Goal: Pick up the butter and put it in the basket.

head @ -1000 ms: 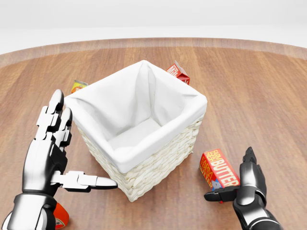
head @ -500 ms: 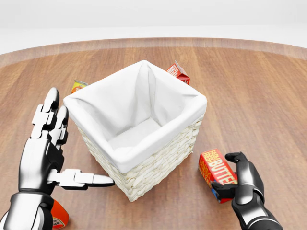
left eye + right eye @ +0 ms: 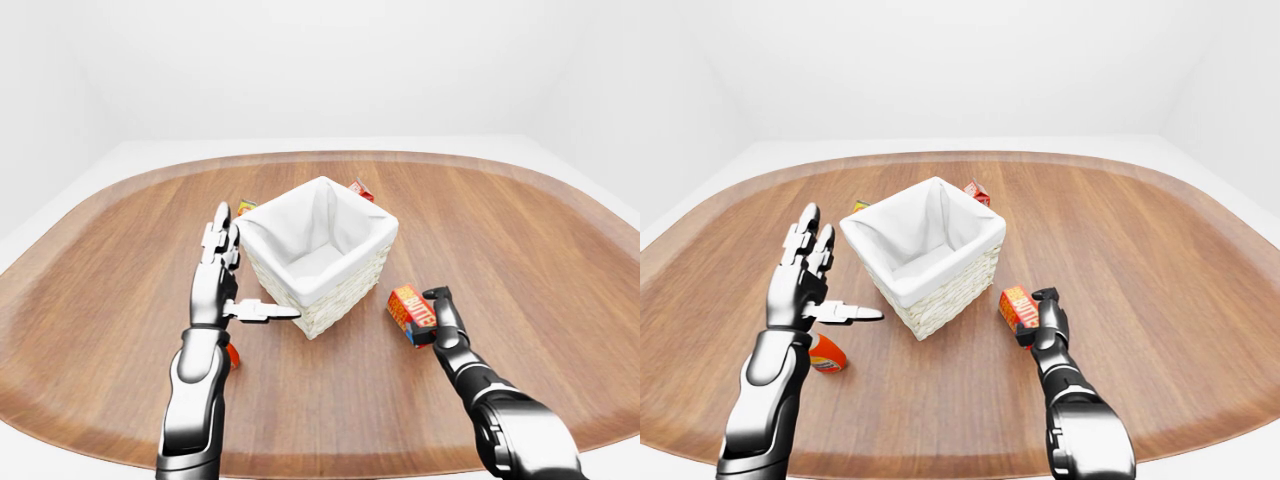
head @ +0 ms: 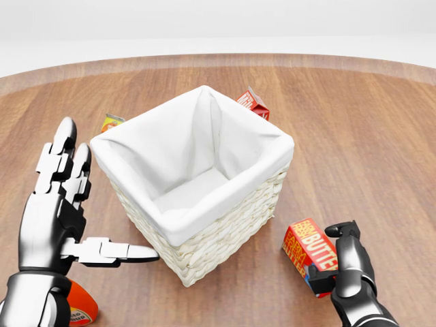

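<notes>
Here, oval wooden table, white room, right hand gripping butter, left hand splayed empty.

I stand at a wide oval wooden table with a raised rim; around me are plain white walls.

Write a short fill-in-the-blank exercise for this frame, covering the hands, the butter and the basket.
1. The right hand is closed on the ____ box.
2. The basket has a ____ cloth lining.
3. The left hand stands with its fingers ____, holding nothing.
4. The butter is ____ the basket, not in it.

Missing words: butter; white; open; outside
</notes>
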You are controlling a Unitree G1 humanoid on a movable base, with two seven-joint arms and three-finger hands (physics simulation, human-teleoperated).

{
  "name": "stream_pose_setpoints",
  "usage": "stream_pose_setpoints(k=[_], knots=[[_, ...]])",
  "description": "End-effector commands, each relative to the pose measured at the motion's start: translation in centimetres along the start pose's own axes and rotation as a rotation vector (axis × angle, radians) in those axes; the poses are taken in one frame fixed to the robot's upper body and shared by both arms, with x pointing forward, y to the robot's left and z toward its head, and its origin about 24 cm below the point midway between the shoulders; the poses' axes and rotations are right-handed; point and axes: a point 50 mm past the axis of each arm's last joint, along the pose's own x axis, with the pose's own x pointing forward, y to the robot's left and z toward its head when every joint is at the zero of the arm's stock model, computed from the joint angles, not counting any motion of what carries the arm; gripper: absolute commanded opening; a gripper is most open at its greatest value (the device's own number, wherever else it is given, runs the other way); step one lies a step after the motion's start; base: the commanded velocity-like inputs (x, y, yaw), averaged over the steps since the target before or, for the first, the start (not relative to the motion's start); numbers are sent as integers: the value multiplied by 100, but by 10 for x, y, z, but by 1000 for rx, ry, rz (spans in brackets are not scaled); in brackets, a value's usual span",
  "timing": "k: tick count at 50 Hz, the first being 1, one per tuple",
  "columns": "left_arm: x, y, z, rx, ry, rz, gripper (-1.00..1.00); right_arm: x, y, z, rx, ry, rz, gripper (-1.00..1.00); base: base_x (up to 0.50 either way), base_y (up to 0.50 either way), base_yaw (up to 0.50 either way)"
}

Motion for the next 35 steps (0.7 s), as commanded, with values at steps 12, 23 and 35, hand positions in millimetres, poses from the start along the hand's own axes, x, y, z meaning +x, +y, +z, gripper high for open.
stream_pose_setpoints(k=[12, 23, 35], knots=[[0, 1, 6, 0, -24, 1, 100, 10, -29, 10, 208, 7, 13, -100, 0, 0, 0], [0, 1, 7, 0, -28, 1, 100, 15, -44, 32, 233, -64, 1, -100, 0, 0, 0], [-2, 1, 4, -4, -15, 1, 100, 17, -55, 45, 258, -114, -14, -100, 0, 0, 0]])
